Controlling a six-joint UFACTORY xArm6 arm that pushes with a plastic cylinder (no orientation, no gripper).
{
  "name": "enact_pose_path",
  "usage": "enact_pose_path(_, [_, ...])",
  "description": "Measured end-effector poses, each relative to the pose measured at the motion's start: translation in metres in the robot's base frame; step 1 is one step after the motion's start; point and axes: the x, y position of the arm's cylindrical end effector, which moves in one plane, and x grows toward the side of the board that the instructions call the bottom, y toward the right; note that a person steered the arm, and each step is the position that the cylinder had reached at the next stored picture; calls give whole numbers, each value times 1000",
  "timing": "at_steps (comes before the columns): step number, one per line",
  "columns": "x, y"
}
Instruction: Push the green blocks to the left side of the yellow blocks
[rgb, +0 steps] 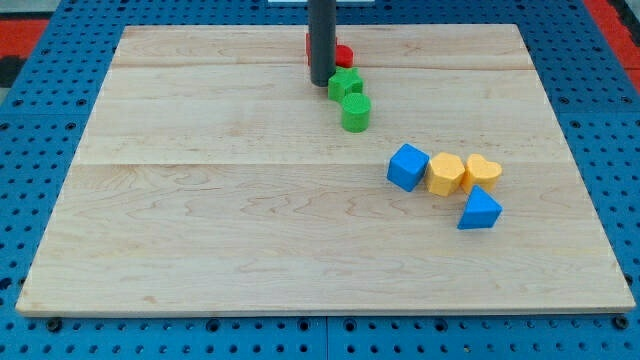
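Two green blocks sit near the view's top centre: a star-like green block (345, 83) and a green cylinder (356, 112) just below it, touching. My tip (322, 82) stands right at the left side of the upper green block. Two yellow blocks lie at the view's right: a yellow hexagon-like block (445, 173) and a yellow heart-like block (482, 171) beside it. The green blocks are up and to the left of the yellow ones, well apart from them.
A red block (341, 55) lies behind the rod, partly hidden. A blue cube (407, 166) touches the left of the yellow hexagon. A blue triangle block (480, 210) sits just below the yellow heart. The wooden board (200, 200) lies on a blue pegboard.
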Motion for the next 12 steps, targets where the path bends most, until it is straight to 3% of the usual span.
enact_pose_path(1, [-13, 24])
enact_pose_path(3, [76, 49])
enact_pose_path(4, [96, 49])
enact_pose_path(6, [173, 99])
enact_pose_path(8, [175, -1])
enact_pose_path(9, [113, -4])
enact_pose_path(10, [109, 34])
enact_pose_path(11, [141, 101])
enact_pose_path(12, [121, 77])
